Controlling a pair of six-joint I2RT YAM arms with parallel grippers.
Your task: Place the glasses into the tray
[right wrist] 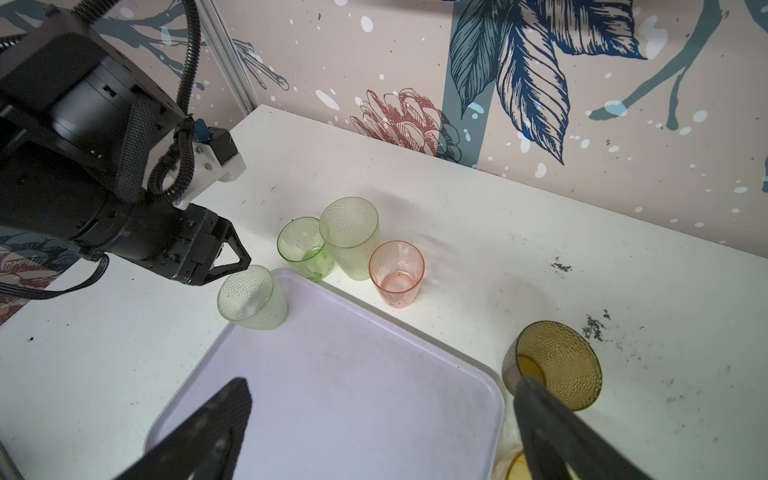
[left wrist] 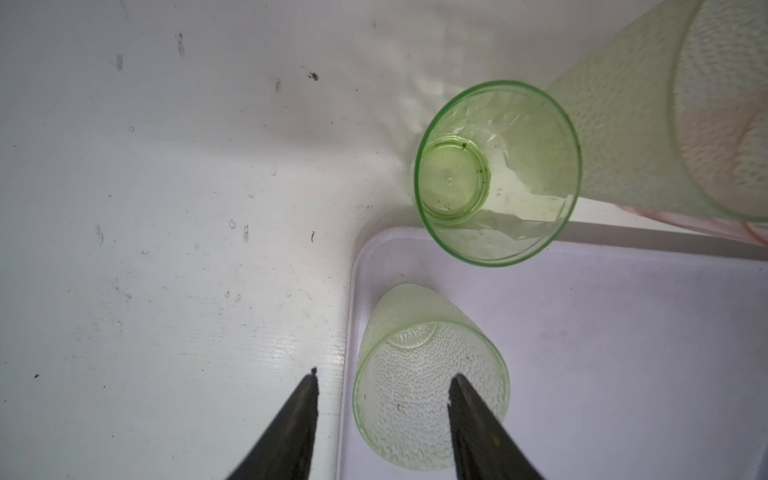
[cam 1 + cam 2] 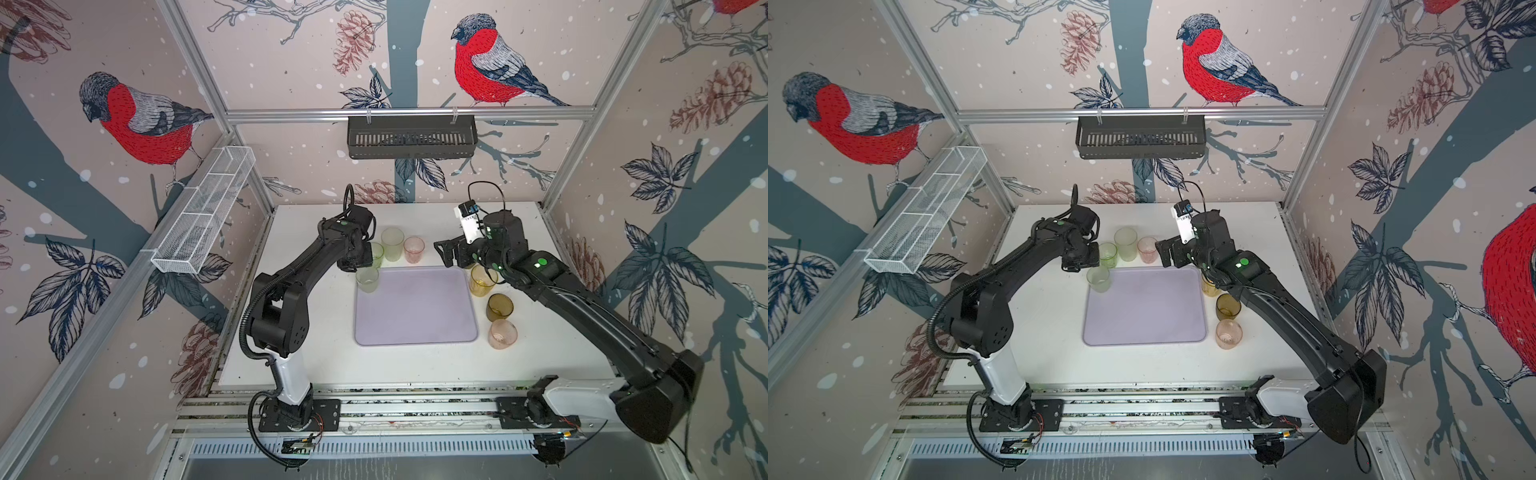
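Left gripper point(image 2: 384, 376) spread, fingers straddling the frosted green glass point(image 2: 415, 357) lip, pinching nothing. Glass stands in tray point(image 2: 623, 332), far-left corner, just beside rim. Risk: a skewed lift hooks the lip and tips it out. Right gripper point(image 1: 382, 388) spread, empty.

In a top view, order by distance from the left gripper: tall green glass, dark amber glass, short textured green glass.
1. Short textured green glass, at the tray's corner.
2. Tall green glass, behind the tray.
3. Dark amber glass, right of the tray.

Dimpled translucent green tumbler point(image 2: 407, 374), smooth matt lavender plastic tray point(image 2: 623, 353), scuffed white table point(image 2: 166, 208).
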